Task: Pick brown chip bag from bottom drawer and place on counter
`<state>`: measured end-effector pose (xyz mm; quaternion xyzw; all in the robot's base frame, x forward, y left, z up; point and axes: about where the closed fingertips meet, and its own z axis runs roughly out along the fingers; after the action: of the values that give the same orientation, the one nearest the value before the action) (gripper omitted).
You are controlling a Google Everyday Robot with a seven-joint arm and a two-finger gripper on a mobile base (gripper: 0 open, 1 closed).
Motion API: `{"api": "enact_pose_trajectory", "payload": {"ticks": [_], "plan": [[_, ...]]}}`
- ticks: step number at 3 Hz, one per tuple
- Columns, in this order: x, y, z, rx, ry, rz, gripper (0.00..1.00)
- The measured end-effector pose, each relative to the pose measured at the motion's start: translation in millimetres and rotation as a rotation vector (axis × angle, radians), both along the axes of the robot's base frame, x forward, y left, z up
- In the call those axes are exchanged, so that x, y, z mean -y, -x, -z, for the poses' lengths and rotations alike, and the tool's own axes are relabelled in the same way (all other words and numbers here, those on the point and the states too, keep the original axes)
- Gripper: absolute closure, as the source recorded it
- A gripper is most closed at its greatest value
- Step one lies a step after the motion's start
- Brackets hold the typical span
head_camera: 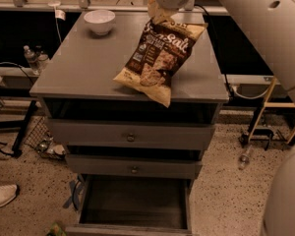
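Camera view: desk (83, 68) above, bottom drawer (137, 200) open below.
Chip bag (160, 58): held up over desk, lower corner past front edge.
Hand (160, 6): at top edge, gripping bag's raised end.

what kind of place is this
Probably a robot test lab, not a home: lone drawer cabinet on speckled floor, loose cables beside it, the gripper at the top of the brown chip bag over the counter.

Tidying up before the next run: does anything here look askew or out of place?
The brown chip bag hangs diagonally over the counter, its lower corner poking past the front edge. The bottom drawer stands pulled open. The gripper is at the bag's top end, near the counter's back edge.
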<state>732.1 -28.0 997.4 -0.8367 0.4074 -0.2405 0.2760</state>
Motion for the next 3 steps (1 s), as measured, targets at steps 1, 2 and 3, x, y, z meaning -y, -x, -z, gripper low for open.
{"api": "enact_pose_trajectory", "payload": {"ticks": [1, 2, 3], "plan": [[-5.2, -16.0, -4.7, -0.007, 0.012, -0.004, 0.82], [-6.5, -18.2, -6.5, -0.006, 0.01, -0.004, 0.6], [-7.9, -18.9, -4.0, -0.01, 0.011, -0.006, 0.36]]}}
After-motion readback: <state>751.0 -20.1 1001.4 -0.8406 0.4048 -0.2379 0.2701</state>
